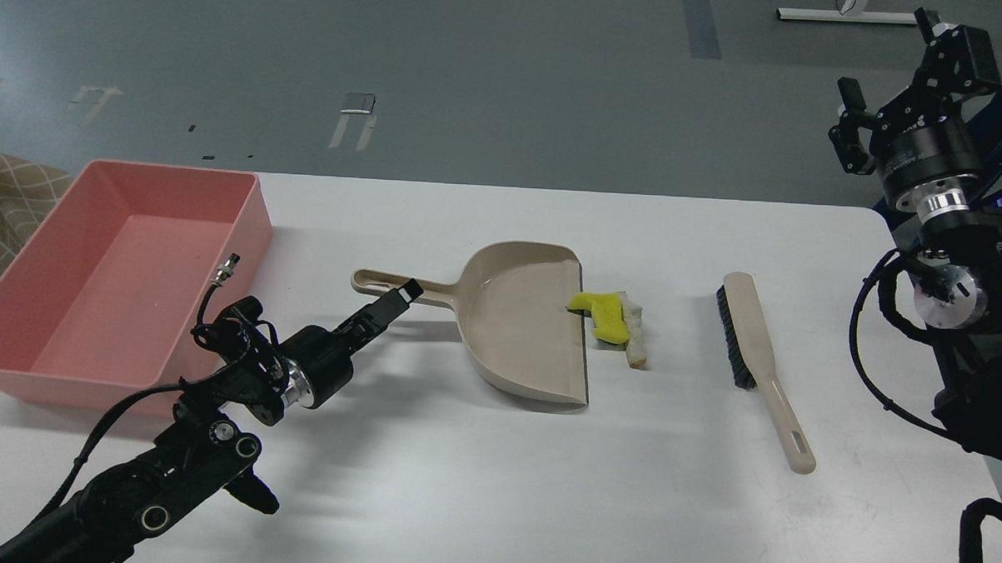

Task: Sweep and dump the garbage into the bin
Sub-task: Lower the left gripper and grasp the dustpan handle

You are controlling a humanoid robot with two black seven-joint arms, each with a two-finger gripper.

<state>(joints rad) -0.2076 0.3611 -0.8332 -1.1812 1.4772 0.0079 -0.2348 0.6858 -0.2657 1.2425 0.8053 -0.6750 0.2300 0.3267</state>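
My left gripper (406,292) reaches the dustpan (524,324) handle; I cannot tell how far it gapes. My right gripper (899,87), at two o'clock, is spread, empty. The garbage (612,319) lies at the dustpan's lip, the bin (109,284) at nine o'clock

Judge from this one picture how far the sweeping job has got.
Barely begun. Nothing is in the pink plastic tub. The yellow spongy piece and whitish bread slice lie at the beige dustpan's lip. The left gripper is at its handle; the right gripper hangs raised, the beige brush untouched.
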